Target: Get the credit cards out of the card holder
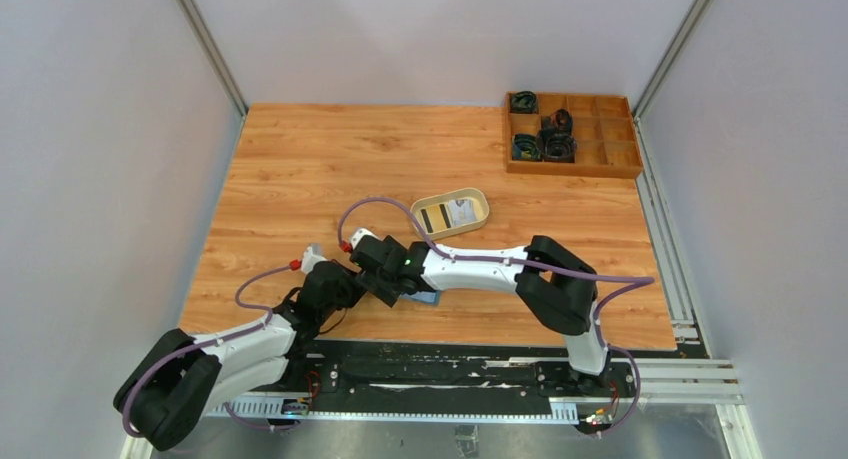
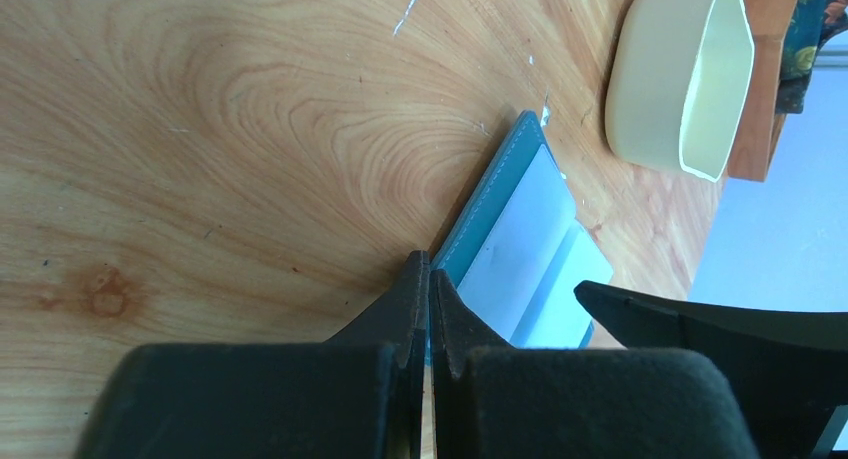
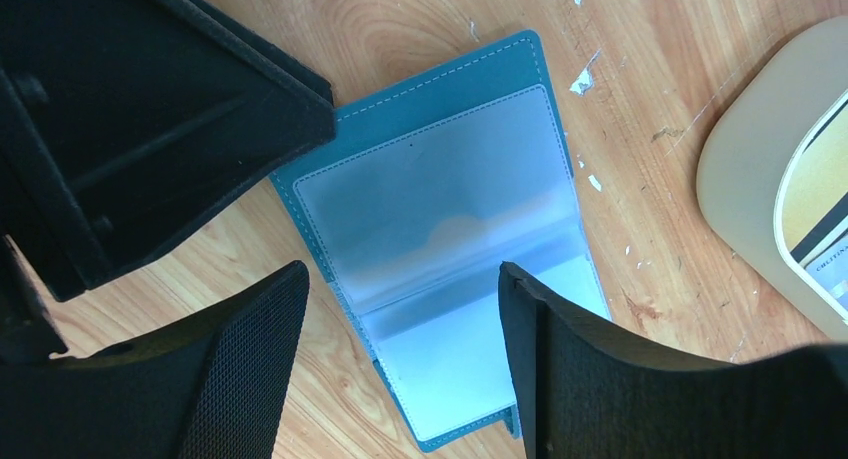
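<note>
I am looking at the left gripper (image 2: pixel 429 271) first: its jaws are sitting closed. Its tips are meeting the stitched edge of the card holder (image 2: pixel 520 241), which is lying just ahead of them and a little to their right; I cannot tell whether they are pinching that edge or pressing down on it. The card holder is lying spread open and flat on the tabletop (image 2: pixel 220 129), its clear sleeves facing up inside the teal border.

The right gripper (image 3: pixel 400 304) is hanging directly over it with its jaws standing wide, one finger to each side of the lower sleeve, gripping nothing. I cannot tell whether its fingertips are touching anything.

Beyond that gripper's right finger, apart from the card holder, a beige oval tray (image 3: pixel 735 194) is sitting on the tabletop. The credit cards (image 3: pixel 812 214) are lying inside it: from above I am making out a dark-striped one beside a whitish one.

Far past the right gripper, at the tabletop's far right corner, a wooden compartment box (image 1: pixel 600 169) is holding a few dark bundled items (image 1: pixel 557 144).
</note>
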Robot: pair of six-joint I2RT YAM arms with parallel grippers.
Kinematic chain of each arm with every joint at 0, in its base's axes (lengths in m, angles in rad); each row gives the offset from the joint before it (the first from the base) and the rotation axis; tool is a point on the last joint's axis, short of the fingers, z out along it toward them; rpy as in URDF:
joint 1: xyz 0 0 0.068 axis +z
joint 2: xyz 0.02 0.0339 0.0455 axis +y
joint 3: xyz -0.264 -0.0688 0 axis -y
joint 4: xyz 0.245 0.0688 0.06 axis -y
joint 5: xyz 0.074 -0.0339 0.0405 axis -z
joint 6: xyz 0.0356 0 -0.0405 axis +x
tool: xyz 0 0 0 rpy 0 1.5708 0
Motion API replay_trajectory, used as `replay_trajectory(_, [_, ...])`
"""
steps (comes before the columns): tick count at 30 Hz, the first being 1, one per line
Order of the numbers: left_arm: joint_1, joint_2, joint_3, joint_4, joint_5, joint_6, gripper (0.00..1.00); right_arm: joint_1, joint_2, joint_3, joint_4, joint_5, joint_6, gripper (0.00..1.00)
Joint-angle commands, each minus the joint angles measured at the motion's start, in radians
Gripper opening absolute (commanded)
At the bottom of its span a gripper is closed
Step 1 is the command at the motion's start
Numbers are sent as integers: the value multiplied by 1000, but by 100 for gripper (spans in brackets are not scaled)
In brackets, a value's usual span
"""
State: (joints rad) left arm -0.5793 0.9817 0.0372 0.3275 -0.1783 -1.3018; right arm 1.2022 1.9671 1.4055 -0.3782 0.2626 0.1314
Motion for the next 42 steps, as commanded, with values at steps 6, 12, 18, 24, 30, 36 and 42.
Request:
replay_trajectory(6, [-2, 34, -41, -161, -49, 15, 0, 2, 41, 18, -22, 92, -28, 73])
replay_trajectory(12, [-1, 26, -42, -161, -51, 8, 0, 2, 31, -9, -11, 243, 12, 74])
replay_trajectory(18, [-1, 14, -42, -169, -53, 4, 0, 2, 13, -51, 27, 293, 54, 75])
replay_trajectory(24, [-1, 3, -42, -182, -58, 4, 0, 3, -113, -175, 183, 57, 9, 75])
replay_trajectory(30, [-1, 14, -42, -180, -59, 6, 0, 3, -145, -206, 225, -89, -15, 75])
replay_trajectory(36, [-2, 13, -41, -181, -58, 7, 0, 3, -91, -166, 213, -105, -19, 75])
replay_trajectory(42, [-1, 9, -42, -185, -59, 7, 0, 2, -45, -132, 200, -67, -19, 75])
